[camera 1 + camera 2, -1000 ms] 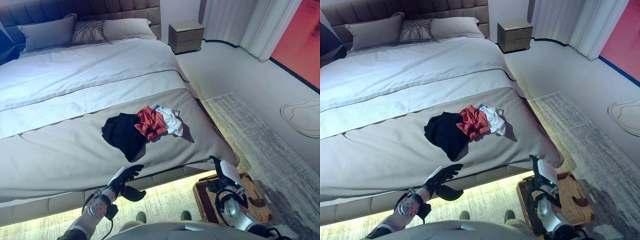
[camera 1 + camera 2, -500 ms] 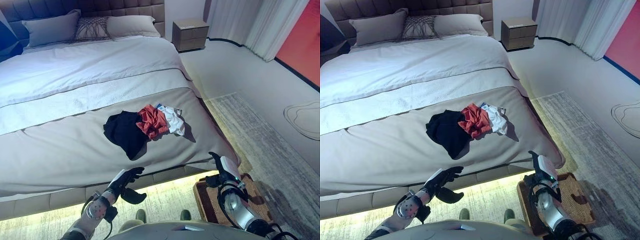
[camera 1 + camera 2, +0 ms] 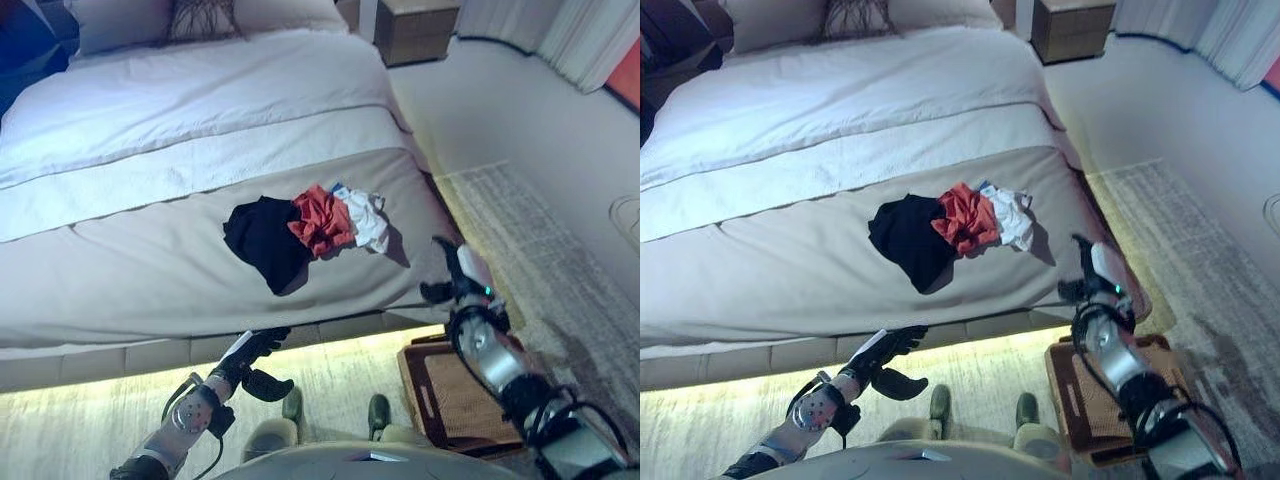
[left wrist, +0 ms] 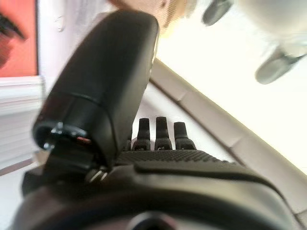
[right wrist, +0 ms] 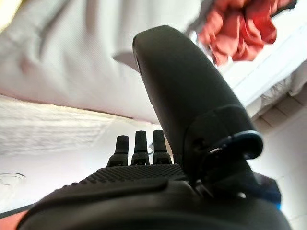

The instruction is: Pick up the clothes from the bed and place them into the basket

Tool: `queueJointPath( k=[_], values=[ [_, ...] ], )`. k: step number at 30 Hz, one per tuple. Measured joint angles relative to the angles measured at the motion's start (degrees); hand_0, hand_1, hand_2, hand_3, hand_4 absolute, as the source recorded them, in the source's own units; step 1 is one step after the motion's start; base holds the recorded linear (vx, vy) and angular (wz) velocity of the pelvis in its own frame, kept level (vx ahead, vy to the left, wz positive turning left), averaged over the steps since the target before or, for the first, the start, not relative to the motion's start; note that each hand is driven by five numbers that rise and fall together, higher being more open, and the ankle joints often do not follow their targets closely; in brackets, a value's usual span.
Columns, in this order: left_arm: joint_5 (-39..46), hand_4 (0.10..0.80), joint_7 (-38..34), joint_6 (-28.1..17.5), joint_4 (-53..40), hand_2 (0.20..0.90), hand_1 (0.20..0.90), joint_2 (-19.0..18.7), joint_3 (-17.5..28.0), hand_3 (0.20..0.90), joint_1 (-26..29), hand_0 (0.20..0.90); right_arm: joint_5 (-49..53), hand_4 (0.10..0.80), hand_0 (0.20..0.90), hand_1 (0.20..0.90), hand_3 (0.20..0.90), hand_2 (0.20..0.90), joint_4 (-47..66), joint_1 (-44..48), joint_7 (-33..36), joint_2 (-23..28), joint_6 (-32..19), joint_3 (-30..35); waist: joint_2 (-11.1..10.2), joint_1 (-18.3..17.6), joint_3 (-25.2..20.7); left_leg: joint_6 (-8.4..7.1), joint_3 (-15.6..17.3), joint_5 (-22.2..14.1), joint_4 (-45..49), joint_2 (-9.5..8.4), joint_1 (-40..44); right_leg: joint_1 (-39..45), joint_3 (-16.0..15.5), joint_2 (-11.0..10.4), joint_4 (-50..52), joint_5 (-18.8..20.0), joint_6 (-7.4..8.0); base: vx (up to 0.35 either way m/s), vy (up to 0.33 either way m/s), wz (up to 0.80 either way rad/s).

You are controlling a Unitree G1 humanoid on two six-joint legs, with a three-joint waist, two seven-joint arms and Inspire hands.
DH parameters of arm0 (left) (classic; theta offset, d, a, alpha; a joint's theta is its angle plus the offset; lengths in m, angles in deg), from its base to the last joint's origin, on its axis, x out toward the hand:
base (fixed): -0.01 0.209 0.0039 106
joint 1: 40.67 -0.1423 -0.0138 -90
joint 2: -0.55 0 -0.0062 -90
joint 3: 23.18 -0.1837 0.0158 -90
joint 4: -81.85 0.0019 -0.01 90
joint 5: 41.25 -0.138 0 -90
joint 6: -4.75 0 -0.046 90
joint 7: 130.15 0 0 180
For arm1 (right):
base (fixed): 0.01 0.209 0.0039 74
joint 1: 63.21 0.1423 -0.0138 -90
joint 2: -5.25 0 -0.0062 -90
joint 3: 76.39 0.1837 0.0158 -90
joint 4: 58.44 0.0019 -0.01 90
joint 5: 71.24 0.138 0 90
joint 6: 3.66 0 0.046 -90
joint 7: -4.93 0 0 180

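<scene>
Bed w/ clothes; basket on floor, contents unclear.

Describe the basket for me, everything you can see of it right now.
The basket is a brown woven rectangular tray-like bin standing on the rug at the bed's foot corner, below the right hand. A slot handle shows in its near-left wall. It looks empty as far as visible; the right arm covers part of it. Nothing touches it.

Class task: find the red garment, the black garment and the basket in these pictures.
red garment (image 3: pixel 322 220), left eye view, its crumpled middle.
black garment (image 3: pixel 262 238), left eye view, its centre.
basket (image 3: pixel 412 371), left eye view, its near rim.
</scene>
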Motion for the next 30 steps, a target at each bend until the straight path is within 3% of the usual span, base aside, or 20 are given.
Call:
queueJointPath(
  k=[4,8,11,14,23,30],
  values=[
    [2.9,0.800,-1.1,-1.7,-0.8,0.900,0.900,-0.3,-1.3,0.900,5.6,0.900,1.3,0.800,0.900,0.900,0.900,0.900,-6.1,13.9,0.7,3.1,0.5,-0.2,1.8,2.7,7.7,-1.34,-0.9,1.7,3.5,-0.04,-6.2,-6.9,-1.1,-0.2,5.9,-0.1,-0.60,-0.195,-0.005,0.13],
    [5.0,0.800,-1.2,-3.9,-3.0,0.900,0.900,-2.1,-1.3,0.900,9.7,0.900,3.5,0.800,0.900,0.900,0.900,0.900,-13.5,24.3,1.3,4.6,1.2,-0.1,2.1,5.8,15.2,-2.14,-2.8,0.6,9.0,-1.59,-12.2,-16.6,-2.3,-2.6,21.7,-7.4,-2.33,-0.098,-0.043,0.28],
    [8.8,0.800,-0.9,-4.5,-3.2,0.900,0.900,-2.6,-1.3,0.900,10.3,0.900,5.9,0.800,0.900,0.900,0.900,0.900,-17.1,27.3,1.3,4.7,1.8,-0.2,1.9,8.3,16.2,-1.21,-3.6,-1.4,13.5,-4.17,-17.2,-23.7,-2.0,-5.8,31.5,-12.2,-2.68,-0.086,-0.026,0.30],
    [10.4,0.800,-0.7,-5.5,-4.7,0.900,0.900,-4.2,-1.4,0.900,10.0,0.900,8.1,0.800,0.900,0.900,0.900,0.900,-17.1,29.2,1.4,4.4,1.9,-0.3,1.8,9.7,17.4,-0.86,-3.8,-3.3,18.9,-5.03,-21.3,-27.3,-1.8,-6.7,36.4,-13.8,-3.10,-0.054,-0.007,0.11],
    [17.2,0.800,0.9,-8.8,-12.4,0.900,0.900,-4.8,-1.3,0.900,10.1,0.900,12.3,0.800,0.900,0.900,0.900,0.900,-17.1,37.0,2.4,5.8,6.4,-0.5,1.8,9.8,17.5,-0.75,-5.2,-6.5,30.5,-5.99,-33.2,-37.1,-2.1,-7.9,44.9,-16.2,-4.31,-0.016,-0.036,0.08],
    [18.1,0.800,0.9,-9.0,-17.2,0.900,0.900,-6.8,-1.3,0.900,9.3,0.900,11.1,0.800,0.900,0.900,0.900,0.900,-21.4,43.5,2.6,7.6,10.6,-6.5,1.9,10.4,17.5,-0.86,-5.9,-8.0,33.7,-6.28,-39.7,-43.4,-2.0,-7.9,47.7,-16.3,-4.32,0.059,-0.043,0.02]
  ],
)
